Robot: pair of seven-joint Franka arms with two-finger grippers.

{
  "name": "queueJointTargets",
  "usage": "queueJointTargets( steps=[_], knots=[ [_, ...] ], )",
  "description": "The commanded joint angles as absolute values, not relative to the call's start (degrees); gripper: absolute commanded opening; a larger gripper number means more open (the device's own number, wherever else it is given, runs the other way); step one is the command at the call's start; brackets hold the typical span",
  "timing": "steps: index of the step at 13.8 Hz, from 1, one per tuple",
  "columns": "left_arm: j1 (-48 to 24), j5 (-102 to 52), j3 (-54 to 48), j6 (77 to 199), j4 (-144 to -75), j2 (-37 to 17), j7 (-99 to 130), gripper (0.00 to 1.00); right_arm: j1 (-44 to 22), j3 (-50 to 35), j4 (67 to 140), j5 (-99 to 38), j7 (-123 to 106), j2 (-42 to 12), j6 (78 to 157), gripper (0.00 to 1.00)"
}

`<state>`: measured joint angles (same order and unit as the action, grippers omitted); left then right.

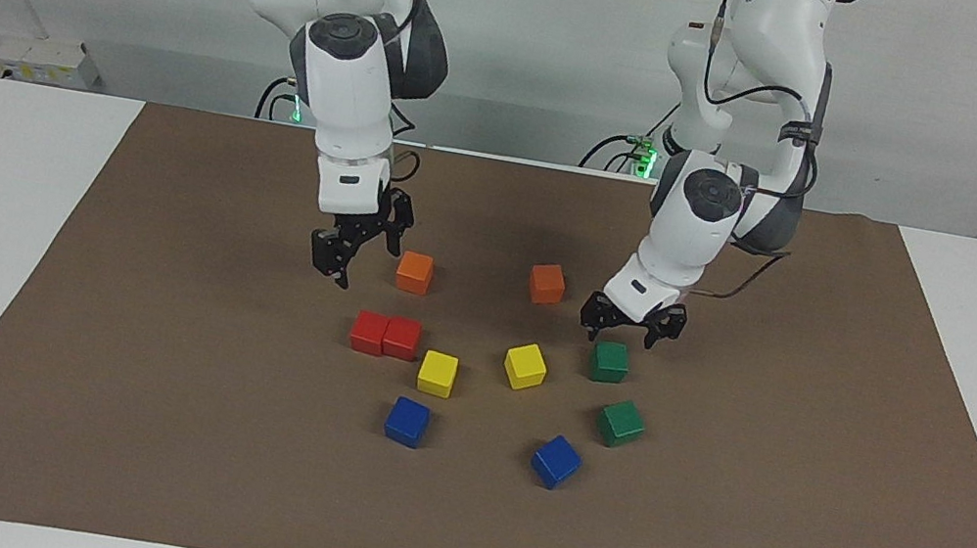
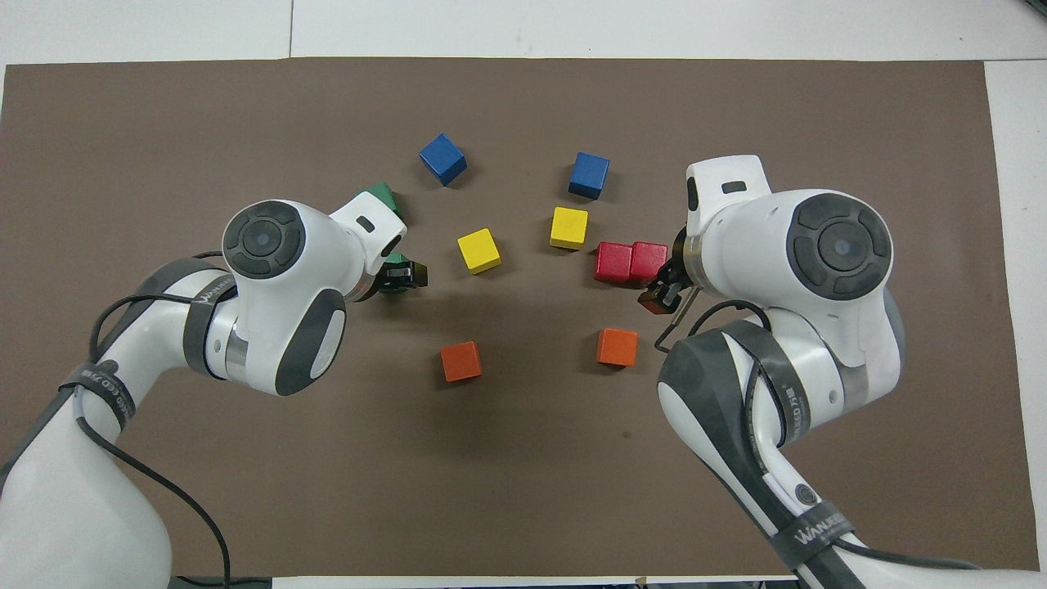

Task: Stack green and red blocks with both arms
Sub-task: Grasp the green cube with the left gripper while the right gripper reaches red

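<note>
Red blocks [image 1: 385,335], green blocks [image 1: 609,362], brown mat [image 1: 755,517].

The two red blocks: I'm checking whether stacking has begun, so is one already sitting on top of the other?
No. In the facing view the two red blocks lie side by side, touching, both flat on the brown mat.

The two touching blocks [image 1: 385,335] lie toward the right arm's end, beside a lone block [image 1: 437,373].
</note>
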<state>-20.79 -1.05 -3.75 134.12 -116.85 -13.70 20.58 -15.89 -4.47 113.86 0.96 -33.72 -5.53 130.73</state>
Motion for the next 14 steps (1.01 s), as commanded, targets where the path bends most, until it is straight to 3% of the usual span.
queueJointTargets(
  steps=[1,6,11,12,13,14],
  knots=[
    [-21.88,-0.97,-2.90,135.88,-116.81,-15.12,21.53,1.00,-15.90,-4.83,113.99,1.93,-36.21,-8.16,134.29,1.00],
    [-22.15,-0.88,-2.90,137.28,-116.90,-16.43,21.53,0.99,-16.26,-4.92,114.34,3.96,-36.21,-11.86,138.33,1.00],
    [-22.15,-0.09,-2.81,138.25,-115.23,-18.45,21.09,0.97,-16.08,-4.92,116.89,4.13,-47.50,-11.52,135.81,1.00],
    [-22.24,-0.09,-2.81,138.25,-115.05,-18.89,20.92,0.91,-15.91,-4.92,116.81,4.04,-49.64,-11.25,132.57,1.00],
    [-22.58,0.00,-2.73,138.16,-115.14,-18.90,20.74,0.78,-15.65,-4.92,116.72,3.96,-49.40,-10.90,130.02,1.00],
    [-22.94,0.78,-2.72,138.16,-115.22,-18.90,20.39,0.46,-15.47,-4.92,116.72,3.87,-49.31,-10.72,128.60,1.00]
  ],
)
